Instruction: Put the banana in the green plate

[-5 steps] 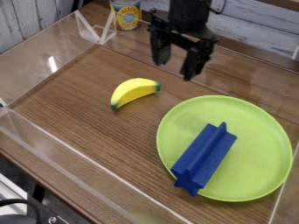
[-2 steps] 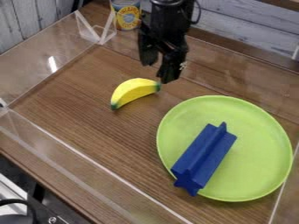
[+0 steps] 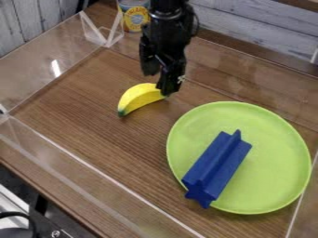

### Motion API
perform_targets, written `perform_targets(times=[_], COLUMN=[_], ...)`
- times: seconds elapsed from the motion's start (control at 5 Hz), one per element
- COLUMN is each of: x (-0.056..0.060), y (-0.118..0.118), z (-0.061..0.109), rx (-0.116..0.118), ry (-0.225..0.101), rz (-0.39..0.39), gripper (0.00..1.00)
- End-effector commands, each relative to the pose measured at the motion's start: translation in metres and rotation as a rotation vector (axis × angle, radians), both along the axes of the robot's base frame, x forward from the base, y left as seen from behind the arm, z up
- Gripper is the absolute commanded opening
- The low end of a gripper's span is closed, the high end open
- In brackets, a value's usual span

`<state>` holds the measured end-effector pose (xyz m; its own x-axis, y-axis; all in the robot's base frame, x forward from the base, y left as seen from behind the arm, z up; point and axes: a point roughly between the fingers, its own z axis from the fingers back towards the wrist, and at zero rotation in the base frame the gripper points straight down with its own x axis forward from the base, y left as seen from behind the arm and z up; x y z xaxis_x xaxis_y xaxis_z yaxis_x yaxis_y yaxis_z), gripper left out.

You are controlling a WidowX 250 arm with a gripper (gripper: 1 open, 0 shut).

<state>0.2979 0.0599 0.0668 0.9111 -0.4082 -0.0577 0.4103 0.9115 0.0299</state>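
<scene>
Only the one camera view to go on. The banana [image 3: 141, 97] is lying on the wooden table [image 3: 93, 137], left of the green plate [image 3: 276, 135] and apart from it. Jaws [image 3: 162, 82] are spread open right by its far end, nothing gripped that I can see. Looks like smooth plastic, so I'd guess light, stiff, hard to damage but a bit slippery. I'd grab it across the middle, cause the tapered tips could squirt out. Table looks flat, so it might slide or roll if nudged. The blue block [image 3: 218, 167] hogs the plate's near-left part, but there's room on the far side and the right.
</scene>
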Motion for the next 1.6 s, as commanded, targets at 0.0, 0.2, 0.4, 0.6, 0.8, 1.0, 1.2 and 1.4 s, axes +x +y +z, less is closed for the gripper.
perform_targets(times=[0.0, 0.2, 0.4, 0.6, 0.8, 1.0, 1.2, 1.4], x=[0.002, 0.001, -0.001, -0.002, -0.004, -0.004, -0.005, -0.005], y=[0.01, 0.015, 0.017, 0.019, 0.02, 0.021, 0.021, 0.021], z=[0.001, -0.004, -0.009, -0.013, -0.016, -0.019, -0.021, -0.023], rx=[0.01, 0.006, 0.003, -0.003, -0.011, -0.018, -0.023, -0.029], ry=[-0.039, -0.044, -0.047, -0.051, -0.056, -0.059, -0.06, -0.062], rz=[-0.007, 0.001, 0.005, 0.009, 0.012, 0.014, 0.015, 0.017], gripper=[1.0, 1.0, 1.0, 1.0, 1.0, 1.0, 1.0, 0.0])
